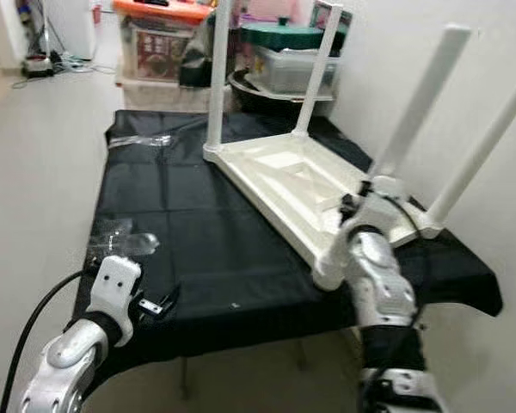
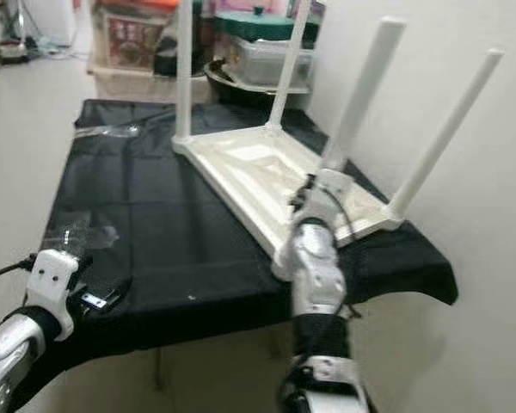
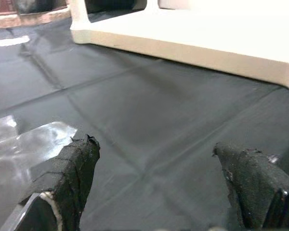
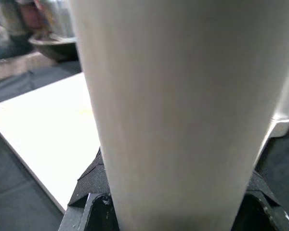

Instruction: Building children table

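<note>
A white children's table (image 1: 288, 181) lies upside down on a black-covered work table (image 1: 198, 232), its legs pointing up. My right gripper (image 4: 173, 202) is shut on the near leg (image 1: 417, 107) close to its base, and that leg stands between the black fingers (image 4: 89, 185). The other near leg (image 1: 486, 142) rises beside the wall. Two far legs (image 1: 218, 77) stand at the back. My left gripper (image 3: 159, 178) hovers open over the black cloth near the front left corner, holding nothing, apart from the white table.
Crumpled clear plastic (image 1: 125, 241) lies just beyond the left gripper, and another piece (image 1: 142, 139) sits at the far left. Storage boxes (image 1: 159, 43) and a green-lidded container (image 1: 288, 52) stand behind the table. A wall (image 1: 499, 52) runs close along the right.
</note>
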`<state>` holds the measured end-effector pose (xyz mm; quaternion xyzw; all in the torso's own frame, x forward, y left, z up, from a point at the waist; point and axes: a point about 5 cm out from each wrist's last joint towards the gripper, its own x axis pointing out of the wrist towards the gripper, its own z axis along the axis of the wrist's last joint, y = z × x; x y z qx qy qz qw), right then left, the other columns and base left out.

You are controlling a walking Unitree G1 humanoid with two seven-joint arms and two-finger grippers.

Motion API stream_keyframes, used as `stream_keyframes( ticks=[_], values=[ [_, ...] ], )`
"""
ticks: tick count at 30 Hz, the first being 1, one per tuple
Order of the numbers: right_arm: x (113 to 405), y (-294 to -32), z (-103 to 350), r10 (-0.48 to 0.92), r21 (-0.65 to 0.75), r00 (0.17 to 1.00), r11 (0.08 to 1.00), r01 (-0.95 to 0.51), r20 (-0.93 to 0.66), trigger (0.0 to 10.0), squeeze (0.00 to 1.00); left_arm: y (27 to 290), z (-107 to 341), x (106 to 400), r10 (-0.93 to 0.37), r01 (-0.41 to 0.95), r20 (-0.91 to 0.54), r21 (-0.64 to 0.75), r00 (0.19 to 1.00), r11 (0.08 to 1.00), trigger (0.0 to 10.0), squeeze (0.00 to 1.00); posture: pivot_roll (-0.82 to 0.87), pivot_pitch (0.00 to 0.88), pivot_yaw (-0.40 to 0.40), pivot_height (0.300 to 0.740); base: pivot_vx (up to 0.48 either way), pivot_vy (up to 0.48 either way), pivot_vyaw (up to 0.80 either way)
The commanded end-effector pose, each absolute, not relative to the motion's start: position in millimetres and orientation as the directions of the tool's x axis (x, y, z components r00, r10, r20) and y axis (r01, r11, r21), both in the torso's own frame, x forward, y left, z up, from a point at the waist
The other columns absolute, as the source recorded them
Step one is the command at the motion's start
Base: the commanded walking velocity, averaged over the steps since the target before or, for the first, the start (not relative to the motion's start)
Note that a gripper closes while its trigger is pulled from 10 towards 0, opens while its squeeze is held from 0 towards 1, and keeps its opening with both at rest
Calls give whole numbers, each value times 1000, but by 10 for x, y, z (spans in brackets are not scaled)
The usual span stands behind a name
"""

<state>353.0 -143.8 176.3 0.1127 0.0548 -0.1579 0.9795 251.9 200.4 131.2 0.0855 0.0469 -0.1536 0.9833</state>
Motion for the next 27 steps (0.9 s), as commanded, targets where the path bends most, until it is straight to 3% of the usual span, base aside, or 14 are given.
stream_keyframes(
  ticks=[1,7,8,12,13,22,27],
  values=[
    [3527,-1293,1576,-278,222,924,915,338,-261,0,0,1974,1320,2534,-294,309,-111,157,949,938,10000,0,128,0,-147,740,0,0,0],
    [3548,-1191,1636,-241,229,933,925,304,-269,0,0,1958,1318,2542,-293,307,-108,154,950,939,10000,0,123,0,-150,740,0,0,0],
    [3541,-1158,1646,-203,236,935,932,276,-291,10000,0,1952,1315,2545,-293,307,-107,153,950,939,10000,0,123,0,-150,740,0,0,0],
    [3529,-1150,1660,-152,245,941,942,231,-302,10000,0,1933,1304,2544,-294,308,-107,148,950,940,10000,0,119,0,-148,740,0,0,0],
    [3504,-1170,1693,-155,259,943,937,235,-294,10000,1000,1922,1300,2543,-297,310,-108,146,949,939,10000,0,119,0,-148,740,0,0,0],
    [3517,-1452,2009,-163,303,972,930,209,-169,10000,1000,1927,1307,2570,-305,319,-109,151,946,936,10000,0,107,0,-137,740,0,0,0],
    [3489,-1584,2191,-157,257,982,950,179,-103,10000,1000,1922,1300,2574,-308,322,-110,153,945,934,10000,0,94,0,-130,740,0,0,0]
  ],
)
